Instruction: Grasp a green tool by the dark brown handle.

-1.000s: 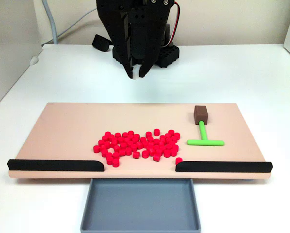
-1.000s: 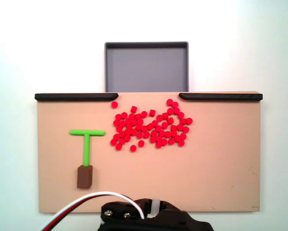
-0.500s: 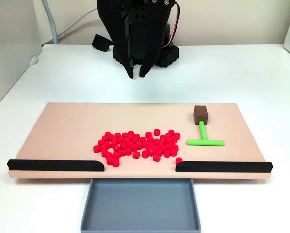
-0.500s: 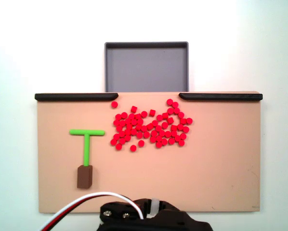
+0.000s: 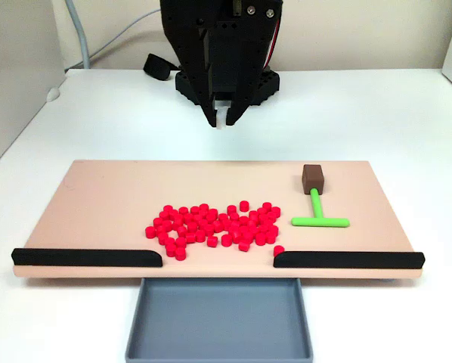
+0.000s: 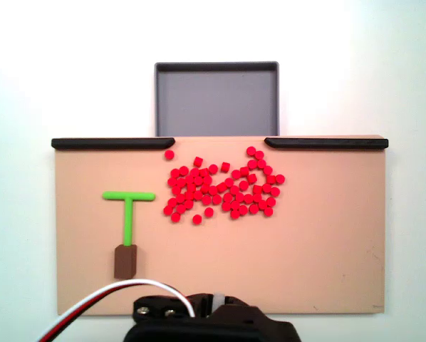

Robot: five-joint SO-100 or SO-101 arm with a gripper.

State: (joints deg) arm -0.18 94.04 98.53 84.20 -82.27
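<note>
Fixed views, both: green tool (image 5: 317, 212) flat on the tan board (image 5: 105, 197), brown handle (image 5: 313, 178) toward the arm-side edge, crossbar beside the red pieces (image 5: 215, 227). Gripper (image 5: 222, 121) black, tips closed on nothing, above the white desk (image 5: 377, 113) beyond the board's far edge, well apart from the handle.

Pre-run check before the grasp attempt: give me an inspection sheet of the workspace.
Surface: white table; tan board on it.
Job's things: green tool flat on the board, dark brown handle toward the arm, untouched.
Clutter: red pieces piled mid-board; two black bars along one edge; empty grey tray past the gap between them.
Gripper: gripper hangs above the table short of the board, fingers closed, empty.
Cables: white and red wires on the arm.
Surroundings: pale wall.
</note>
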